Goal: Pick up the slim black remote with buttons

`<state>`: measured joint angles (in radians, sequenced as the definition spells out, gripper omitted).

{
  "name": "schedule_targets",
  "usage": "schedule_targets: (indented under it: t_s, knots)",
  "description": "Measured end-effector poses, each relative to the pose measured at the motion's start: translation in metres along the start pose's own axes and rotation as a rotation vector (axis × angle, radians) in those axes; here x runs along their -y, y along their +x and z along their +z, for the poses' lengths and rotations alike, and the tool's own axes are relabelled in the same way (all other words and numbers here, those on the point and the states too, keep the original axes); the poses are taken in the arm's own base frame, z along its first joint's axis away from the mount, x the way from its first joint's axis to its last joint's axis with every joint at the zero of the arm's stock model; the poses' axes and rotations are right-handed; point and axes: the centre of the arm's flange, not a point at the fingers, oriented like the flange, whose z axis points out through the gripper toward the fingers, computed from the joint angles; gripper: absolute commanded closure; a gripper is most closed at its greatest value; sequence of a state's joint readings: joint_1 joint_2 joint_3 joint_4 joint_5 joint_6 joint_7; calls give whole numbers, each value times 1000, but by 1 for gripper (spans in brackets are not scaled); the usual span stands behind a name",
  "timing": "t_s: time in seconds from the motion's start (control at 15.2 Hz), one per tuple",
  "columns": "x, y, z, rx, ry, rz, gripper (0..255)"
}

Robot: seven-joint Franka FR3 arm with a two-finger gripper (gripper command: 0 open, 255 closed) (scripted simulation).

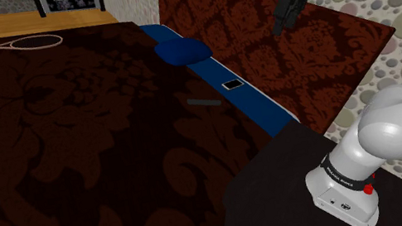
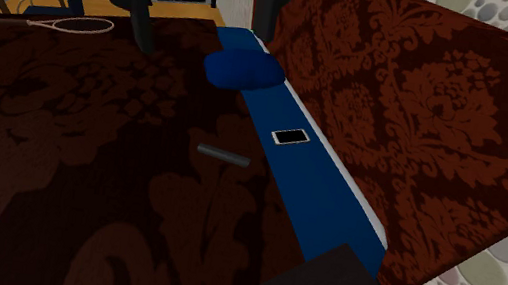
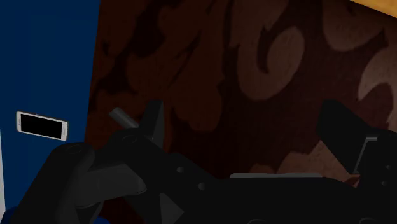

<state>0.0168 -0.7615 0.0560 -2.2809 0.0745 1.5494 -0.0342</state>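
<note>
The all-black end effector [image 1: 289, 11] hangs spread and empty, well above the slim dark-grey remote [image 1: 204, 101] near the blue edge of the red-patterned bed [image 1: 72, 155]; descent, grasp and lift remain.

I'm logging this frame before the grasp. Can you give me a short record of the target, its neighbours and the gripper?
target: remote, slim, dark grey, lying flat on the dark red patterned cover
nearest thing: phone on the blue strip, apart from the remote
also there: blue pillow, racket
gripper: gripper open, raised, holding nothing
task state: remote not yet picked up
</note>
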Motion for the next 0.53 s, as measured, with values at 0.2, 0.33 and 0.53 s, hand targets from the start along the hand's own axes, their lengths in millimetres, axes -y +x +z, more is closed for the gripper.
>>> schedule_targets:
  t_s: [0.2,0.33,0.53]
  knots:
    - [-6,7,11,1,-2,-15,0]
    - [-13,20,34,3,-6,-37,0]
    - [-28,35,63,2,-12,-75,0]
